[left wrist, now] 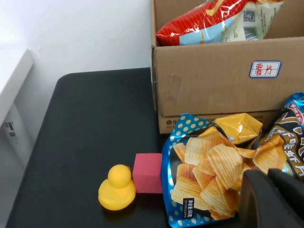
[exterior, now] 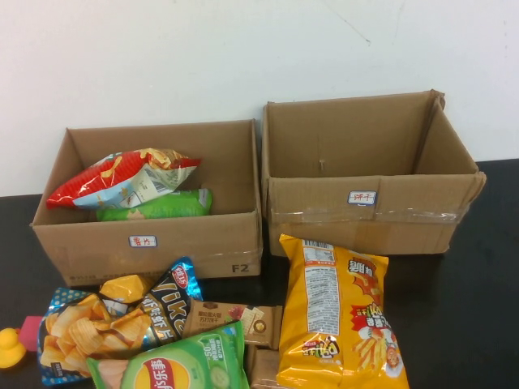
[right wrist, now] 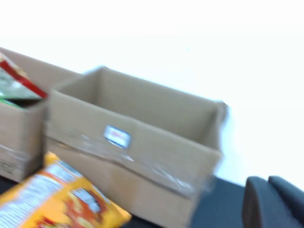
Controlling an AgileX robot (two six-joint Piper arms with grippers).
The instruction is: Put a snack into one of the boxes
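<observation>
Two open cardboard boxes stand at the back. The left box (exterior: 146, 243) holds a red chip bag (exterior: 122, 178) and a green bag (exterior: 154, 204). The right box (exterior: 365, 211) is empty. In front lie a blue chip bag (exterior: 77, 332), a dark bag (exterior: 166, 308), a small yellow packet (exterior: 126, 286), a brown packet (exterior: 231, 320), a green bag (exterior: 174, 369) and a large yellow bag (exterior: 340, 324). My left gripper (left wrist: 273, 199) is shut and empty, held high in front of the blue chip bag (left wrist: 204, 180). My right gripper (right wrist: 273, 204) is shut and empty, right of the right box (right wrist: 128, 152). Neither gripper shows in the high view.
A yellow rubber duck (left wrist: 116, 188) and a pink block (left wrist: 147, 172) sit on the black table left of the blue chip bag; they also show at the high view's left edge (exterior: 10, 348). A white wall stands behind the boxes.
</observation>
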